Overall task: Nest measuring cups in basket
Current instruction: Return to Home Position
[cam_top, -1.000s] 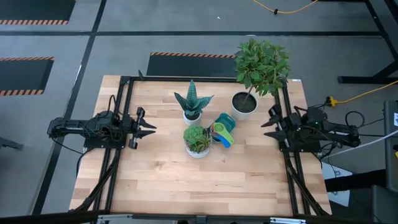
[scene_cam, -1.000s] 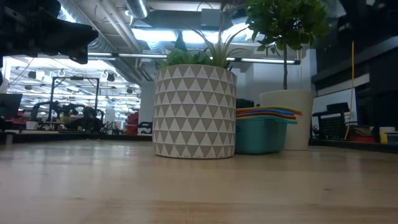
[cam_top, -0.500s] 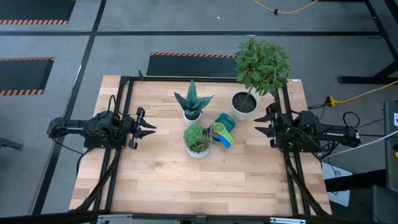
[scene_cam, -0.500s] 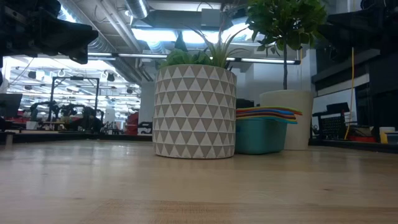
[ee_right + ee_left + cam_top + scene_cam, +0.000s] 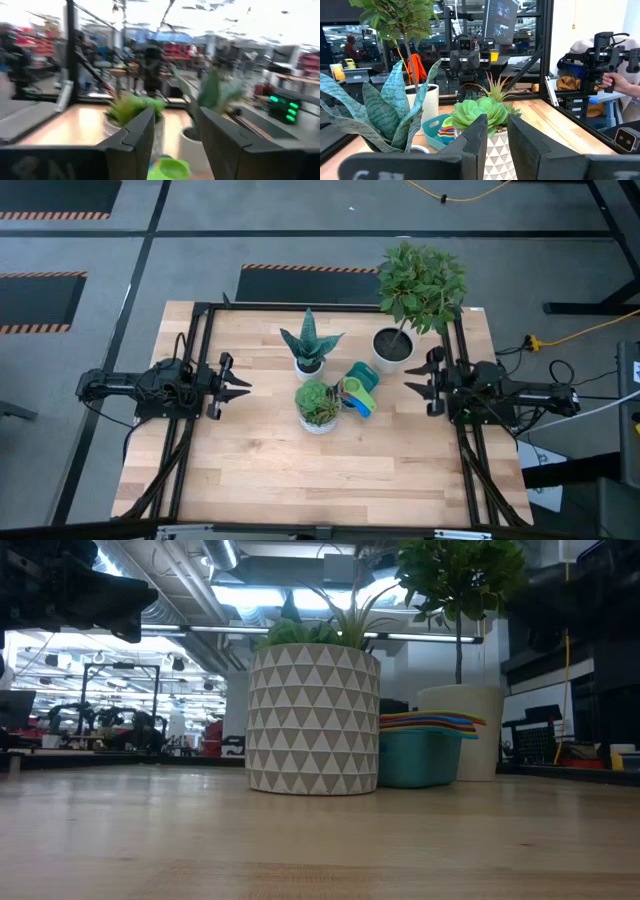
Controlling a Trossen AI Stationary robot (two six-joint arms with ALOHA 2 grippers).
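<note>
Grippers both empty, the cups sitting in the basket.
Right gripper (image 5: 418,383) hangs with its fingers spread and nothing between them, at the right side of the table (image 5: 300,470), near the white pot (image 5: 393,346) of the leafy tree. Left gripper (image 5: 238,387) is likewise parted and empty at the left side, well apart from the plants. Measuring cups (image 5: 356,393) sit stacked one inside another in the teal basket (image 5: 364,373), handles fanned over its rim, between the succulent bowl (image 5: 317,405) and that pot. Both arms hold clear, I'd judge, because the nesting looks done.
</note>
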